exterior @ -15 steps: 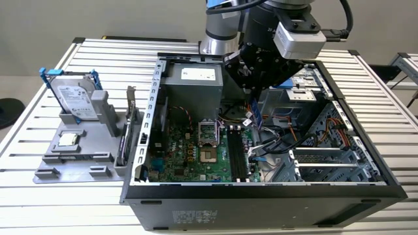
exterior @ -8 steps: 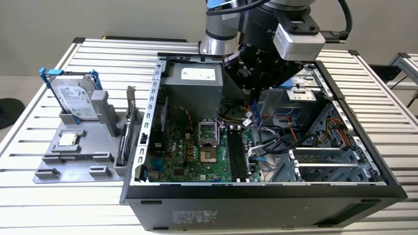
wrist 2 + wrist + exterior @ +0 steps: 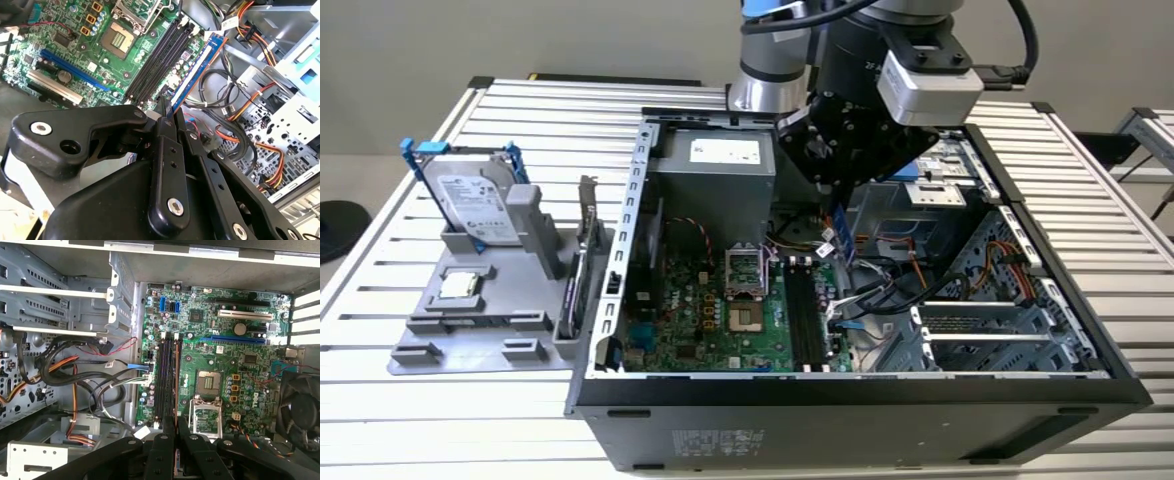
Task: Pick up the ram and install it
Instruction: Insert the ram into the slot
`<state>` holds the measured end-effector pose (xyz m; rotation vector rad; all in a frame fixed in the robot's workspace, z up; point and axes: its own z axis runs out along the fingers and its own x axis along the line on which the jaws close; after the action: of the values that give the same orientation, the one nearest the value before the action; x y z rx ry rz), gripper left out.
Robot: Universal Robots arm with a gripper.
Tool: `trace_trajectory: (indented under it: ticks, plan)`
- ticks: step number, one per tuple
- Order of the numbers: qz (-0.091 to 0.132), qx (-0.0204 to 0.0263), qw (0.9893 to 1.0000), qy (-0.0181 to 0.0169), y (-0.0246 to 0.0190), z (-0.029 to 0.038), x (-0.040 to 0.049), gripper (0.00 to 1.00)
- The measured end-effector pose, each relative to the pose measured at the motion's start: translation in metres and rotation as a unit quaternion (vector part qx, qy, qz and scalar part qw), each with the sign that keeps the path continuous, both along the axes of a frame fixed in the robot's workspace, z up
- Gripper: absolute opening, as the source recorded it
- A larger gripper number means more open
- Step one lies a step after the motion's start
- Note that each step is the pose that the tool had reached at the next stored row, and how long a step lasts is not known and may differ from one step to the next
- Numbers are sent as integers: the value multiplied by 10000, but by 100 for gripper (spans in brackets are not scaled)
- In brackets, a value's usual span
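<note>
The arm has a silver-grey round body with a blue ring and thick black cables. A light grey box is fixed near its wrist. The gripper is matte black, with curved links and silver screws.

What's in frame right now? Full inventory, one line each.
ram: 1, blue, clamped in the gripper, hanging over the memory slots
memory slots: black, on the motherboard beside the CPU socket
motherboard: 1, green, inside the case
computer case: 1, black and grey, open, on the slatted table
hard drive: 1, silver with blue rails, upright in the holder
grey holder: 1, at the exterior view's left of the case
gripper: 1, black, closed on the ram
</note>
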<state>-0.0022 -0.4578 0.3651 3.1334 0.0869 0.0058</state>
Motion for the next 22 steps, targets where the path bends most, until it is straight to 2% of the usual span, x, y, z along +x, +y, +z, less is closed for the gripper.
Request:
trace_trajectory:
  ticks: [15,17,22]
  plan:
    - [0,0,10000,0,0,-30,0,0]
    - [0,0,10000,0,0,-61,0,0]
    - [0,0,10000,0,0,-64,0,0]
